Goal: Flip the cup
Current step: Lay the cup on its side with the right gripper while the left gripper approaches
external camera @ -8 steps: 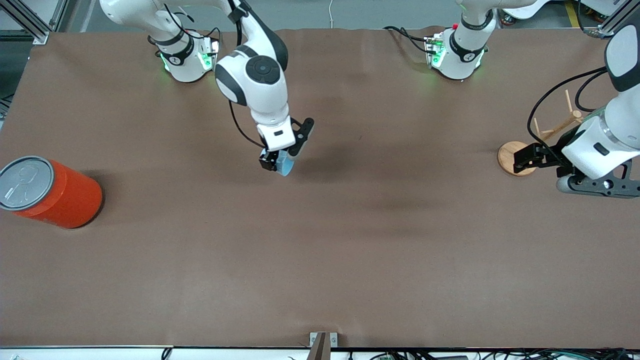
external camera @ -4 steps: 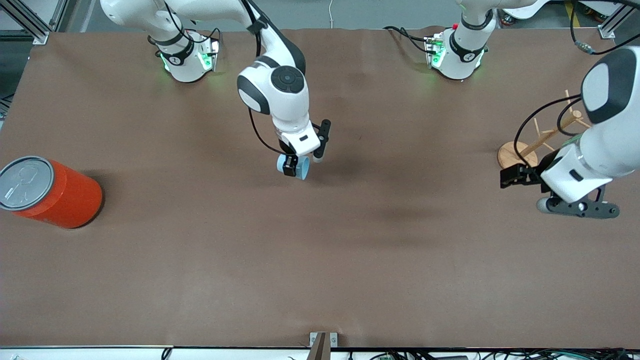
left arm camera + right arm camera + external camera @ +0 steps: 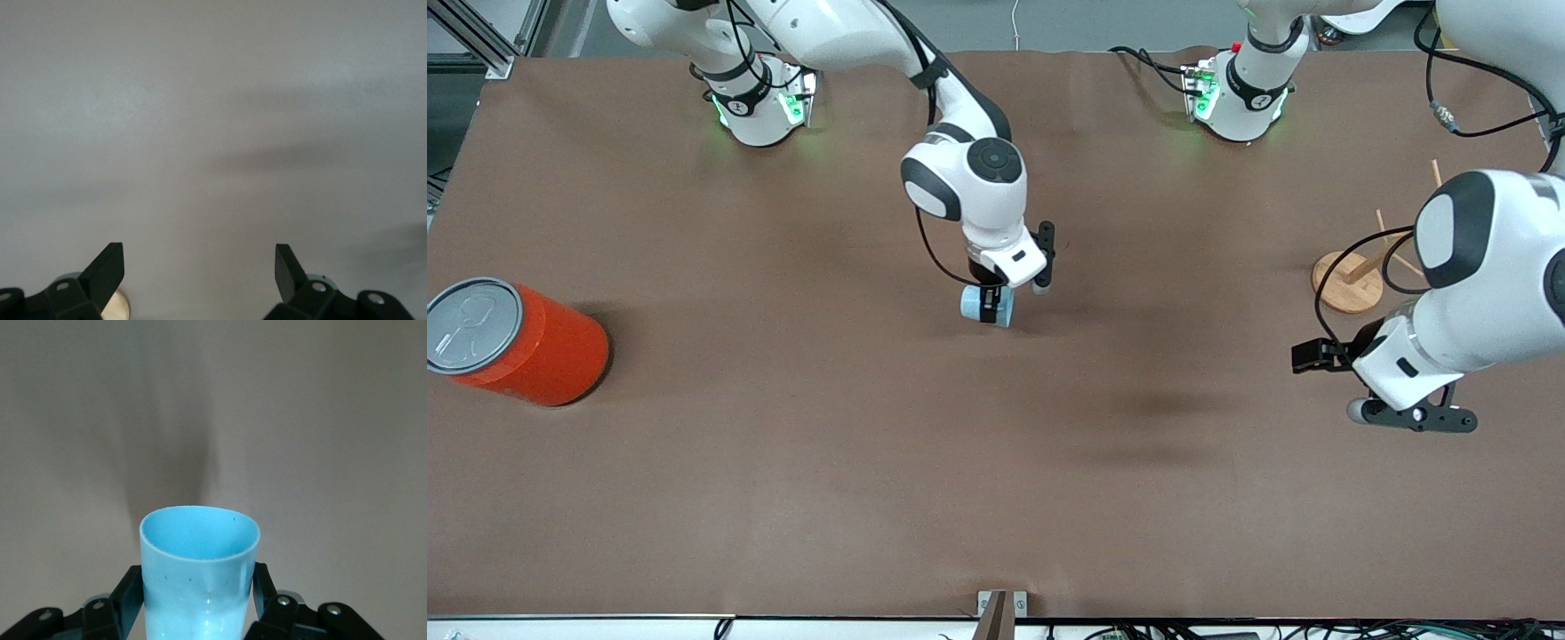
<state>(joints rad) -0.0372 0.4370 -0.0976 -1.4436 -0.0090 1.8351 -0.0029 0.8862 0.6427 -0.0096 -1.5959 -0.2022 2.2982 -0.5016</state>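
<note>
The small light-blue cup (image 3: pixel 970 303) hangs over the middle of the table in my right gripper (image 3: pixel 988 308), which is shut on it. In the right wrist view the black fingers (image 3: pixel 131 599) press both sides of the cup (image 3: pixel 199 577). Its brighter blue inside and round mouth show to the wrist camera. My left gripper (image 3: pixel 1307 356) is open with nothing in it, over the table near the left arm's end. The left wrist view shows its two fingertips wide apart around bare table (image 3: pixel 199 270).
A large orange canister (image 3: pixel 534 347) with a grey lid stands at the right arm's end of the table. A wooden peg stand (image 3: pixel 1350 283) sits beside the left arm, and its round base (image 3: pixel 121 304) peeks past a left finger. A metal bracket (image 3: pixel 1001 604) marks the front edge.
My right arm has carried the cup toward the left arm's end and lower in the front view, turning it as it went. My left arm has swung away from the wooden stand toward the front camera.
</note>
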